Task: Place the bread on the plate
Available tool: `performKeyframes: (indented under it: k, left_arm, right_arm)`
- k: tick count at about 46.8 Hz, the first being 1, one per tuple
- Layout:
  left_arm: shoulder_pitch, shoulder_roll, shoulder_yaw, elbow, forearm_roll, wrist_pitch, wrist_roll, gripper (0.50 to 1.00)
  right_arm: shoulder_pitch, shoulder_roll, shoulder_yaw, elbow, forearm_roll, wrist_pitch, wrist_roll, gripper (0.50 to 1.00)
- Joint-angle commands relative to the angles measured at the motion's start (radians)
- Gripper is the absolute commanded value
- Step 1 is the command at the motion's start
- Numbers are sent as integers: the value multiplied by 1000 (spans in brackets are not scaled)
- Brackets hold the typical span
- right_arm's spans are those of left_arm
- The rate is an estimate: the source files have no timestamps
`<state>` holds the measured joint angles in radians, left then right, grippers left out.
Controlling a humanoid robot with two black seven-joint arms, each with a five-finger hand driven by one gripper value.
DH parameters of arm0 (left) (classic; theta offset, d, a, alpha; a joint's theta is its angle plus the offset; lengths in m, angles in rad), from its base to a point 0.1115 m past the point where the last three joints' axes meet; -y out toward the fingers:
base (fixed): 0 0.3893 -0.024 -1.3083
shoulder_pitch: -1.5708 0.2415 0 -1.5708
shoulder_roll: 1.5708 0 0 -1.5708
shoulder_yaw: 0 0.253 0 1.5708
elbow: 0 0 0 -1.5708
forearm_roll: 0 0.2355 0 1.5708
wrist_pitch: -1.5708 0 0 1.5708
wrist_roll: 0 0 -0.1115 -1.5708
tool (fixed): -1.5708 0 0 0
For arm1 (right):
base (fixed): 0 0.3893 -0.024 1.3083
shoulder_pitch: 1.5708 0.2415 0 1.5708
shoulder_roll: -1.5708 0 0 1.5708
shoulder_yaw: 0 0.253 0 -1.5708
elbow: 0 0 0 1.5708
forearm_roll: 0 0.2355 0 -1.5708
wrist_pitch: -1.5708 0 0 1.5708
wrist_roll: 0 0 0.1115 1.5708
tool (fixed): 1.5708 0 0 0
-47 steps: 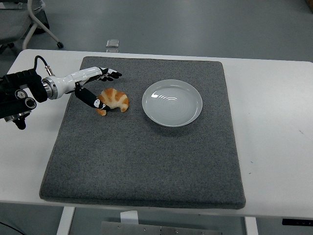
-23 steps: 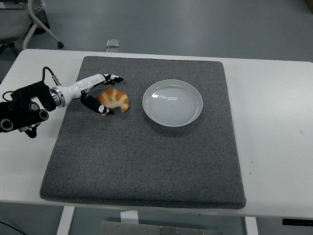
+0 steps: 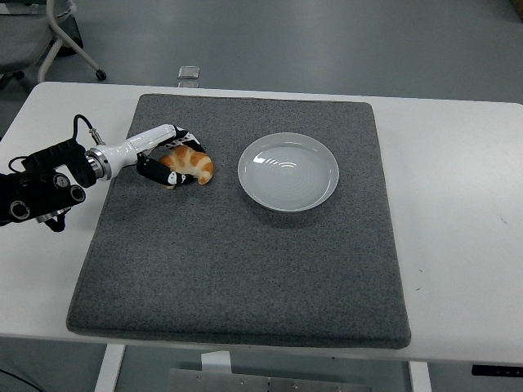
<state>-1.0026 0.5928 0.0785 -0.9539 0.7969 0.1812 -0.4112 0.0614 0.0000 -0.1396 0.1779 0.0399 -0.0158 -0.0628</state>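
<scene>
While the left hand (image 3: 167, 159) curls around the bread (image 3: 188, 164) on the grey mat (image 3: 245, 269), left of the empty plate (image 3: 288, 171), grip looks shallow; judged risk: the croissant rolls free on lifting. Against a second ago, the spread fingers have closed over it. Right arm unseen.

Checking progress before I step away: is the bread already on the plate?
No, the bread lies on the grey mat left of the plate, with the left robot hand closed around it.
</scene>
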Motion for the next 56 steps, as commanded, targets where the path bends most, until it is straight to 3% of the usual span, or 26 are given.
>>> performKeyframes:
  k: [1,7,21,32,37,44,52,56]
  left_arm:
    - [-5,4,0,0,1,21,-17,500]
    - [-11,18,-3,0,-1,34,-63,500]
    - [-13,33,-5,-2,-19,52,-63,500]
    - [-54,182,-40,-5,-15,23,-60,500]
    - [-129,268,-40,0,-15,-52,-58,500]
    - [-275,335,-32,3,-1,-146,-57,500]
    - [-464,328,-28,23,5,-230,-47,500]
    - [-533,268,-28,20,24,-249,-41,500]
  right_arm:
    - [0,0,0,0,0,0,0,930]
    - [0,0,0,0,0,0,0,930]
    - [0,0,0,0,0,0,0,930]
    - [0,0,2,0,0,-1,0,930]
    - [0,0,2,0,0,0,0,930]
    - [0,0,2,0,0,0,0,930]
    - [0,0,2,0,0,0,0,930]
    - [0,0,2,0,0,0,0,930]
